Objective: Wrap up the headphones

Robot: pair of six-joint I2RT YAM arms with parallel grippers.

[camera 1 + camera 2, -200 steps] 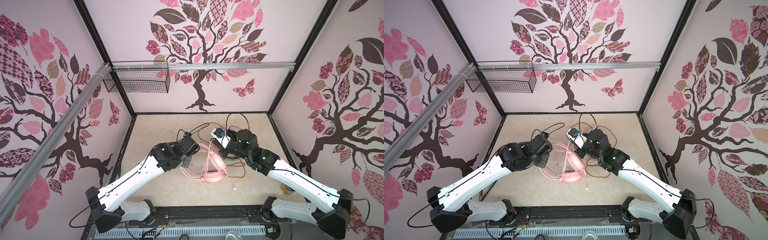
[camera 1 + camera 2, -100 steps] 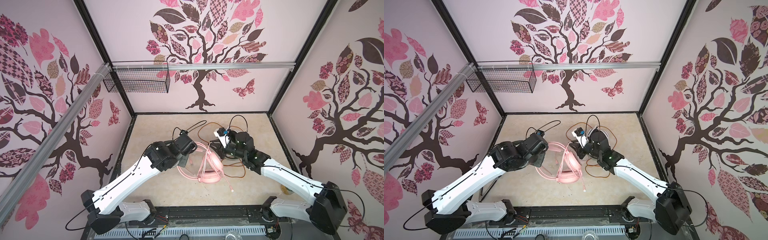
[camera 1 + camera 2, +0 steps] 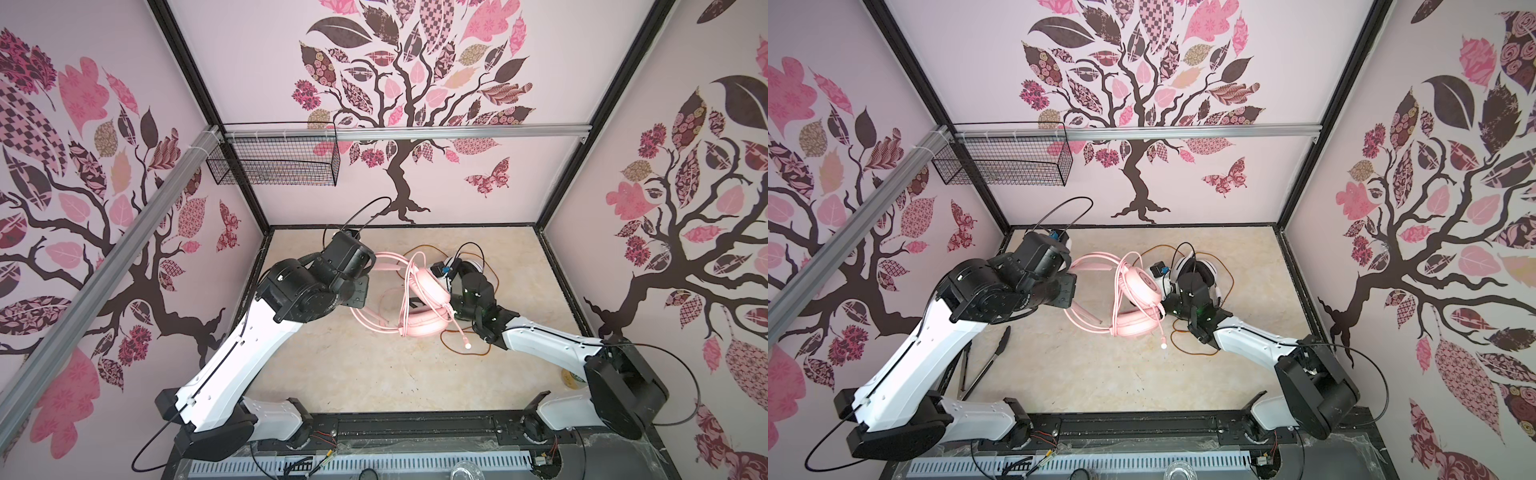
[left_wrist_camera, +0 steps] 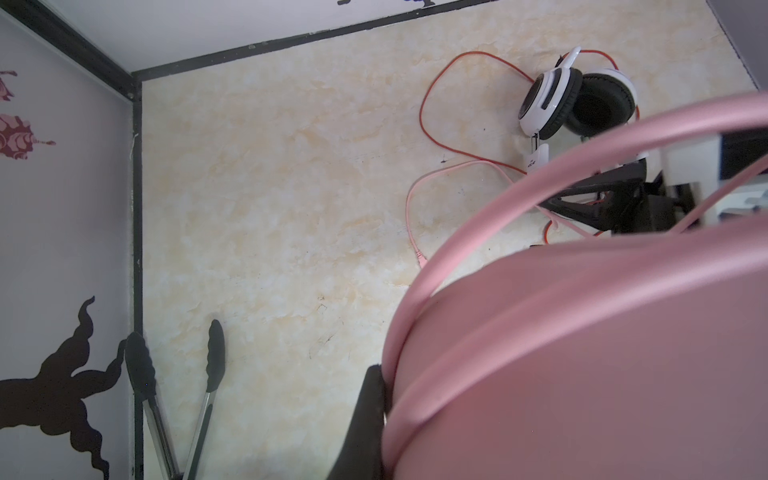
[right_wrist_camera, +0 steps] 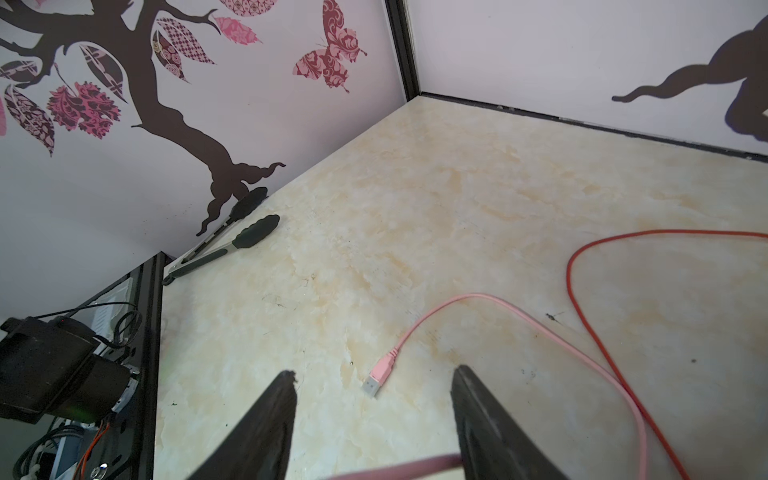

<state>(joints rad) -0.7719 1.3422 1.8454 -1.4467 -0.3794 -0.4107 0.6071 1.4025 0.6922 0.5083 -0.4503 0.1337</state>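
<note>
The pink headphones (image 3: 428,291) hang tilted above the mid table, their pink cable (image 3: 405,299) looped over the band between the ear cups. My left gripper (image 3: 360,289) is shut on the pink headband (image 4: 540,183); only one of its fingers (image 4: 368,415) shows beside the pink padding. My right gripper (image 5: 374,372) stands open with its fingers reaching in under the ear cups. The cable's plug (image 5: 376,380) lies on the table between its fingers, untouched. The white headphones (image 4: 577,99) with black pads and an orange-red cable (image 4: 428,124) lie behind the right wrist.
Black-tipped tongs (image 3: 988,361) lie by the left wall near the front. A wire basket (image 3: 274,160) hangs on the back-left rail. A roll of tape (image 3: 570,378) sits by the right arm's base. Orange-red cable loops (image 3: 465,351) spread right of the pink headset.
My right gripper has opened and let go of the pink cable. The left arm has carried the pink headset a little towards the back, and the plug end has shifted with it.
</note>
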